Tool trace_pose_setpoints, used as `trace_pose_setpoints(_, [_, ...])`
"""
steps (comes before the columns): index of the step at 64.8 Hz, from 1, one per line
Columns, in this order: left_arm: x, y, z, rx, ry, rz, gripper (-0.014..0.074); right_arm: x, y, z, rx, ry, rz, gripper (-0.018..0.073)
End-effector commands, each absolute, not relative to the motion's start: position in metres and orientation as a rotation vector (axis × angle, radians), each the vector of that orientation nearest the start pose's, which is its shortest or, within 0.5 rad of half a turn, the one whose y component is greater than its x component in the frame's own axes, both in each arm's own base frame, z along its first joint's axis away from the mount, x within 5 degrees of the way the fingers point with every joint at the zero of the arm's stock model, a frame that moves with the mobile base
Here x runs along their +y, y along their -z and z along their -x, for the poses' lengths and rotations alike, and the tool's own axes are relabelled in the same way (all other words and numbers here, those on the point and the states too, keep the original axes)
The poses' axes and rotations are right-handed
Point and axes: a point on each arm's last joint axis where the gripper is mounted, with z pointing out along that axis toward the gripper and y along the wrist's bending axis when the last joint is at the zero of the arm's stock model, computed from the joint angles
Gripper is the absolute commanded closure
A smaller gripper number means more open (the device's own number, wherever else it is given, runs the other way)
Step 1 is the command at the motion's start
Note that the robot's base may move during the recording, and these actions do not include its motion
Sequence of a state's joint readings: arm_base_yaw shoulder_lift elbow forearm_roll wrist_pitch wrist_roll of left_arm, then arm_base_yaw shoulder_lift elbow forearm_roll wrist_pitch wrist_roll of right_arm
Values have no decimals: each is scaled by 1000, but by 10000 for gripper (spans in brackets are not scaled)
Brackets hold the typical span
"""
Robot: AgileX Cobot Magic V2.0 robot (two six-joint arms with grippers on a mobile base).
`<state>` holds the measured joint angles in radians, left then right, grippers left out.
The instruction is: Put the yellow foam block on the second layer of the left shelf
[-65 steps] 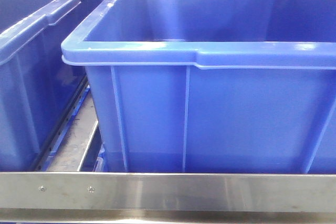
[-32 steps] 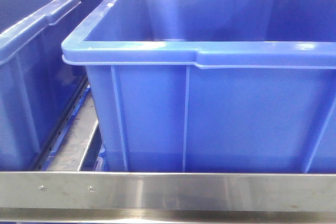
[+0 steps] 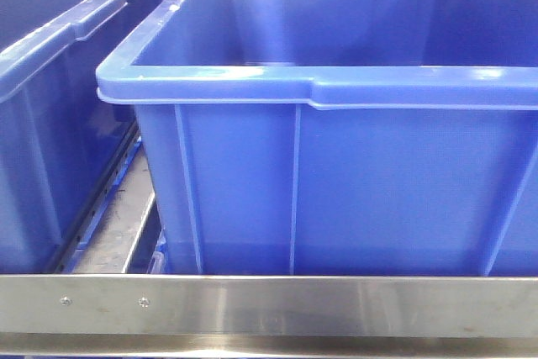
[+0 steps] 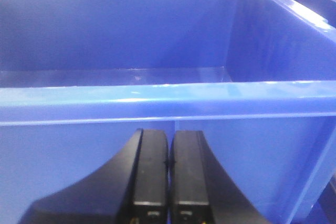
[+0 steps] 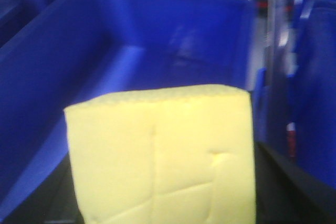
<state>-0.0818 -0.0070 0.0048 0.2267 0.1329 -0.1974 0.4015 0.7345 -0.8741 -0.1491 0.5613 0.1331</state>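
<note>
Yellow foam block [image 5: 160, 156]: we log 1 bright yellow cube filling the lower middle of the right wrist view, its facing side creased by faint seams and a small dent; it sits in front of the open interior of a blue bin [image 5: 157, 35] (the view is blurred).
Right hand [image 5: 294, 182]: we see only dark parts at either lower side of the block; it appears clamped on the block, though the fingertips themselves are hidden.
Left hand [image 4: 168, 182]: we note 2 black fingers [image 4: 149, 177] pressed together with barely a slit between them, holding nothing, just before the near wall of a blue crate [image 4: 157, 103].
Front bin [image 3: 336, 182]: we record 1 large blue bin with a ribbed wall and thick rim, its inside mostly out of sight from the front view.
Neighbouring bin [image 3: 42, 124]: 1 more blue bin at the left, just beside the first.
Metal rail [image 3: 269, 308]: a brushed steel bar across the bottom of the front view, with 2 screws near its left end.
</note>
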Motion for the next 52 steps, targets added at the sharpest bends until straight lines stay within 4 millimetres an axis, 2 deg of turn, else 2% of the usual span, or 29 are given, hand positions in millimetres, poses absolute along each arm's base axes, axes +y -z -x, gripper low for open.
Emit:
trace_pose_setpoints(1, [-4,-200,-56,1538,41,-73,460,69,-409,-160,1817,-249,381,230])
trace_pose_setpoints(14, [-4,-200,-56,1538,41,-73,460,105,-396,-224,1993,-235,440,230])
trace_pose_setpoints(19, [-4,-200,-56,1538,41,-73,460,119,-381,-252,2091,-212,463,230])
trace_pose_setpoints(22, [-4,-200,-56,1538,41,-73,460,125,-376,-264,2119,-206,469,230])
trace_pose_setpoints(30, [-4,-200,-56,1538,41,-73,460,143,-349,-298,2222,-182,497,230])
trace_pose_setpoints(39, [-4,-200,-56,1538,41,-73,460,166,-325,-319,2265,-186,549,230])
trace_pose_setpoints(52, [-4,-200,-56,1538,41,-73,460,181,-294,-337,2282,-190,575,230])
